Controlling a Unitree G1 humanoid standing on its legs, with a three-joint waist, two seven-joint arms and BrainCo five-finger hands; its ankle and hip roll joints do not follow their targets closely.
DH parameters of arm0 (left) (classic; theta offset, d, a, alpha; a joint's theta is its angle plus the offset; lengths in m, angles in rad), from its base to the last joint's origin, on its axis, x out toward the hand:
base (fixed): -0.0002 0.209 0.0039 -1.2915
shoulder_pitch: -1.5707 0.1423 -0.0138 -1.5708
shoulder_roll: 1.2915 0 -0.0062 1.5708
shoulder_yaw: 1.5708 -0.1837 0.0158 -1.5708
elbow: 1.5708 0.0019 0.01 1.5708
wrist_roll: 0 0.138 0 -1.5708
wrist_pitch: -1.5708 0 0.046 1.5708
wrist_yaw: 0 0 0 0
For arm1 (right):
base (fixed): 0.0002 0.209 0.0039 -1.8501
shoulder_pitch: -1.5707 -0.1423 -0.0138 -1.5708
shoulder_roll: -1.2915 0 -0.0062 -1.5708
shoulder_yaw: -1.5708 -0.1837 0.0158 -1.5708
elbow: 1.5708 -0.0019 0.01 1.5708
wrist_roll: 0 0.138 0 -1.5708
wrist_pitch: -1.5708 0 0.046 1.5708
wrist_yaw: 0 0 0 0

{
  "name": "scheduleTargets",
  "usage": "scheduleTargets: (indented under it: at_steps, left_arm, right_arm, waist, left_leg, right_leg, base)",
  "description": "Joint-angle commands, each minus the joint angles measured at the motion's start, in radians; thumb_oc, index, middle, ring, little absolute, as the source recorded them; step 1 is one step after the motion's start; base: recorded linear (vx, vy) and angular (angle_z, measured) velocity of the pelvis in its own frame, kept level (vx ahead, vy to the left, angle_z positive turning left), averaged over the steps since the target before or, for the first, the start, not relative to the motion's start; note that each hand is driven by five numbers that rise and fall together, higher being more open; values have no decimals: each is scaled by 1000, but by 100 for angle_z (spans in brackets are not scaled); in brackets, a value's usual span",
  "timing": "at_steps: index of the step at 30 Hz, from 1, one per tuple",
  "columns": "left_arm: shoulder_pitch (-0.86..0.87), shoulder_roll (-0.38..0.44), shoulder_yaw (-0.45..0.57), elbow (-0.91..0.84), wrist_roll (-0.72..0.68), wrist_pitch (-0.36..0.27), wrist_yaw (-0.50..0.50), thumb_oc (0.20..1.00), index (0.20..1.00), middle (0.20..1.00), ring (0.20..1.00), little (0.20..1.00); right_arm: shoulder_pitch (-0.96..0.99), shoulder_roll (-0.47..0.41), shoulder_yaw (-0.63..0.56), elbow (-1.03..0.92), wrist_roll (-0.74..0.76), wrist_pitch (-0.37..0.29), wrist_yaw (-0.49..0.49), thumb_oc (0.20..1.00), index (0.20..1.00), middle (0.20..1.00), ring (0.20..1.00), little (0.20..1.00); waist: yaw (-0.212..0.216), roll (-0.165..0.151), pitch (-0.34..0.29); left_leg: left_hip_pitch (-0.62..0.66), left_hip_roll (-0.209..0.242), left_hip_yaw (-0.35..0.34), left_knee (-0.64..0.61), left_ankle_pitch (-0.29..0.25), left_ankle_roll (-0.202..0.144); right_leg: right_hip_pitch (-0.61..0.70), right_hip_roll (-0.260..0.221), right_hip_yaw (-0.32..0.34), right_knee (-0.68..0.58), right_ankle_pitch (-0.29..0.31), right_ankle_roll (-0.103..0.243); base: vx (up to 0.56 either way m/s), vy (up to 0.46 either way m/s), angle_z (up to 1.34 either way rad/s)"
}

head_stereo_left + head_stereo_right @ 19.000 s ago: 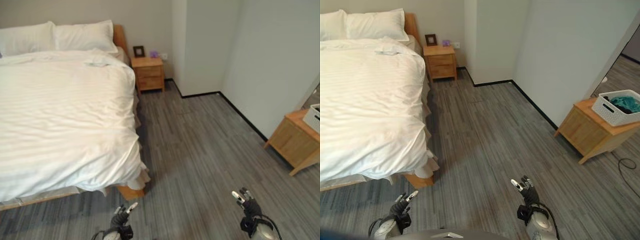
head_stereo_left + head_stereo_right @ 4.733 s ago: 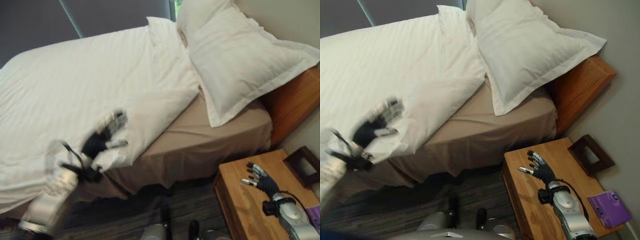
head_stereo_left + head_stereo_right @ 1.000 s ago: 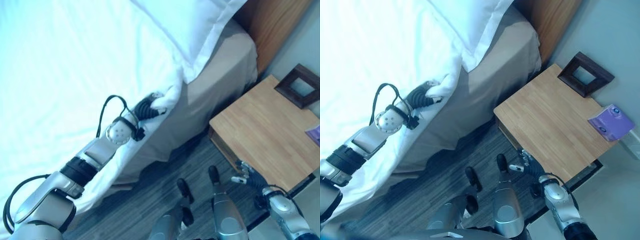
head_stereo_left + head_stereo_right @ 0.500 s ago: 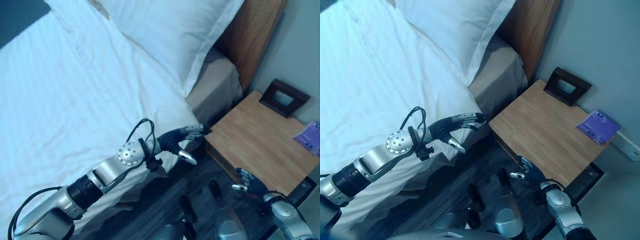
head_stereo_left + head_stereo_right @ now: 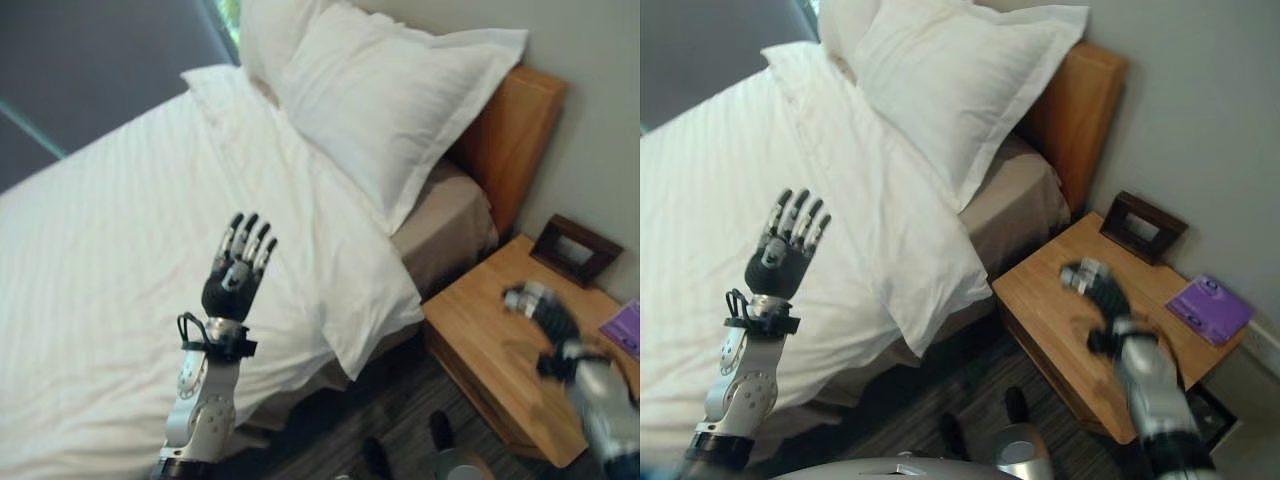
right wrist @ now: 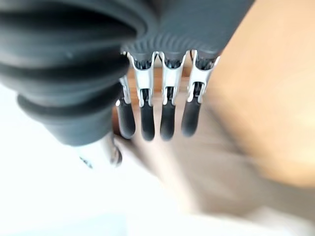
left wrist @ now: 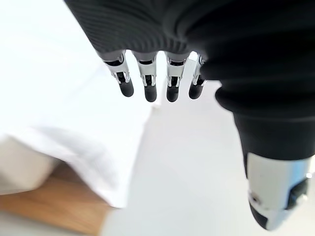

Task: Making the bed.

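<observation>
The white duvet [image 5: 130, 290], faintly striped and soft, covers the bed up to the pillows [image 5: 395, 110], with its near corner drooping in a loose fold over the bed's side edge; just beyond it the tan sheet [image 5: 445, 225] lies bare near the wooden headboard [image 5: 515, 135]. The left hand [image 5: 238, 268] hovers over the duvet, fingers straight and spread, holding nothing. The right hand [image 5: 1095, 283] hangs over the wooden nightstand [image 5: 1070, 320], fingers relaxed, empty. The step looks like squaring this corner; next probably calls for pinching the drooping fold and drawing it toward the headboard.
</observation>
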Motion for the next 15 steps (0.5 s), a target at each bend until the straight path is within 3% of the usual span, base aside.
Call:
scheduleTargets:
  at_steps: [1, 4, 10, 15]
  left_arm:
    - [-93, 47, -28, -34, 2, -33, 34, 1000, 1000, 1000, 1000, 1000]
    - [-19, 40, -11, -15, -11, -3, 37, 1000, 1000, 1000, 1000, 1000]
    - [-4, 50, -1, -21, -24, 0, 33, 1000, 1000, 1000, 1000, 1000]
    - [-6, 39, -27, -1, -39, 3, 36, 1000, 1000, 1000, 1000, 1000]
  right_arm:
    - [-107, -17, 145, -1, 124, -66, -7, 200, 200, 200, 200, 200]
    - [-355, 36, 268, 141, 198, -36, 0, 200, 200, 200, 200, 200]
    - [-501, 111, 335, 272, 204, -22, 2, 200, 200, 200, 200, 200]
    - [-593, 181, 344, 399, 231, -12, -3, 200, 200, 200, 200, 200]
  waist:
    - [25, -34, -19]
    - [93, -44, -17]
    - [129, -40, 0]
    - [158, -18, 24]
  left_leg:
    - [53, -18, -17, 12, 24, -30]
    - [53, -16, -37, 12, 32, -28]
    - [39, -12, -47, 12, 42, -30]
    - [17, -11, -61, 12, 53, -31]
  right_leg:
    - [42, -53, 17, -1, -50, 47]
    - [54, -52, -1, -1, -53, 38]
    - [46, -47, -14, -1, -54, 33]
    - [30, -45, -26, -1, -48, 32]
  base:
    - [-34, -30, 2]
    - [-22, -47, 43]
    - [-33, -29, 12]
    - [-46, -6, 0]
